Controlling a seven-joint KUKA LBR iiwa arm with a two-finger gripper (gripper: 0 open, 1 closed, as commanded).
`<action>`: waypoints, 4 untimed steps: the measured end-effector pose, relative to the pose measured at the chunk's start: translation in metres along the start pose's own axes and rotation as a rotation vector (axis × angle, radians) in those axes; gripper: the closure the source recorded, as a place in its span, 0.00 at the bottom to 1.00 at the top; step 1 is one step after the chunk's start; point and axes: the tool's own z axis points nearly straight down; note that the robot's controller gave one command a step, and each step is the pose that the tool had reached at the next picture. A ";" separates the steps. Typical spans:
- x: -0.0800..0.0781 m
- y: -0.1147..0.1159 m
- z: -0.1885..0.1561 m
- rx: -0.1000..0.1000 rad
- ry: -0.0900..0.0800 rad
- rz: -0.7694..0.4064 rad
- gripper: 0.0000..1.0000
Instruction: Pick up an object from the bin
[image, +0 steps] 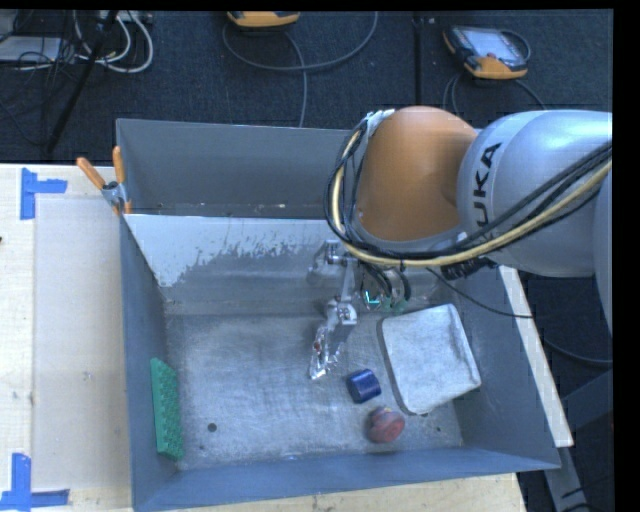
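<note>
The tool (321, 366) is noted low over the bin (240, 385) floor just left of the small blue block (363, 384), apart or together not made out; a grasp is judged best centred on that block, the red ball (385, 426) and grey cloth (430, 358) beside it left untouched.

A single camera looks down on the grey bin (300, 470) from above, tilted a little so the far wall stands toward the top of the frame with dark floor (380, 70) beyond it. It sits fairly near, and the arm (520, 190) enters from the upper right.
</note>
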 end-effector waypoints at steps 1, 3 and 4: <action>-0.008 -0.067 0.076 0.002 -0.001 0.321 0.00; -0.013 -0.058 0.112 -0.001 -0.010 0.308 1.00; -0.020 -0.042 -0.023 -0.004 -0.017 0.323 1.00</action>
